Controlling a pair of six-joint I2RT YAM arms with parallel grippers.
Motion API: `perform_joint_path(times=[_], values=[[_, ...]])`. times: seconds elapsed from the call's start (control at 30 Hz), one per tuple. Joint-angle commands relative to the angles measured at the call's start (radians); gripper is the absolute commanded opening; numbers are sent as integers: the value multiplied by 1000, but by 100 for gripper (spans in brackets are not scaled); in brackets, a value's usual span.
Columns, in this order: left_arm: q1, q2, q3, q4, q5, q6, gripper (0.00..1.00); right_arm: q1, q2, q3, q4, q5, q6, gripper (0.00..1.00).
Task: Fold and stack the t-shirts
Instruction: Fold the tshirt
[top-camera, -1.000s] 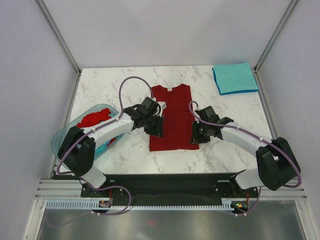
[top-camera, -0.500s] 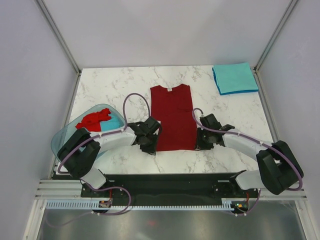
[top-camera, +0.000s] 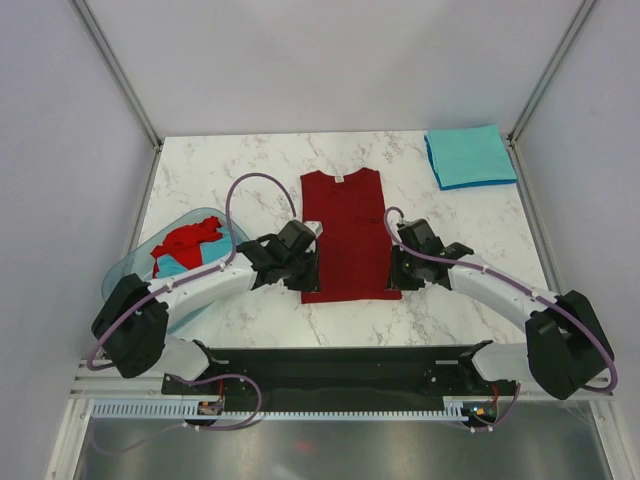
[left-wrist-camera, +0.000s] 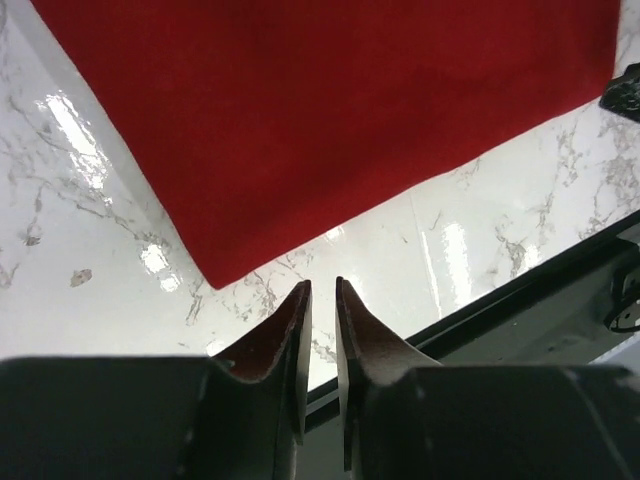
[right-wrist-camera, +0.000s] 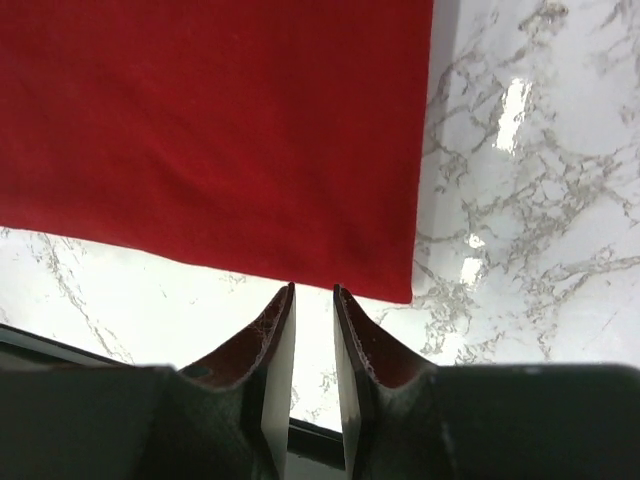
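Note:
A dark red t-shirt (top-camera: 343, 235) lies flat in the middle of the table as a long rectangle, collar and white label at the far end. My left gripper (top-camera: 304, 284) is at its near left corner, my right gripper (top-camera: 398, 279) at its near right corner. In the left wrist view the gripper (left-wrist-camera: 323, 285) is open by a narrow gap and empty, just short of the shirt's corner (left-wrist-camera: 330, 110). In the right wrist view the gripper (right-wrist-camera: 312, 290) is also slightly open and empty, just short of the near hem (right-wrist-camera: 210, 120). A folded teal t-shirt (top-camera: 470, 156) lies at the far right.
A translucent blue-green basin (top-camera: 118, 272) at the left edge holds a crumpled red shirt (top-camera: 185, 240) and a teal one (top-camera: 170, 268). The table's dark front edge (left-wrist-camera: 560, 290) runs on the near side of both grippers. White walls enclose the table.
Both grippers have moved only a little, staying by the shirt's near corners. The shirt has stayed flat on the table.

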Motion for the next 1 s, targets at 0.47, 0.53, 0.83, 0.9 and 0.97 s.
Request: perform_joint_path(times=[0.47, 0.53, 0.83, 0.9, 0.97], values=[[-1, 188, -118, 10, -170, -32, 20, 3, 111, -52, 15, 215, -31, 27], [-1, 172, -115, -2, -165, -30, 20, 4, 95, -39, 4, 208, -32, 27], [4, -26, -58, -18, -9, -50, 28, 112, 41, 119, 12, 98, 41, 22], [22, -55, -55, -18, 11, -50, 31, 162, 64, 145, 29, 84, 82, 17], [51, -67, -61, -16, 42, -47, 32, 210, 87, 155, 65, 83, 104, 16]])
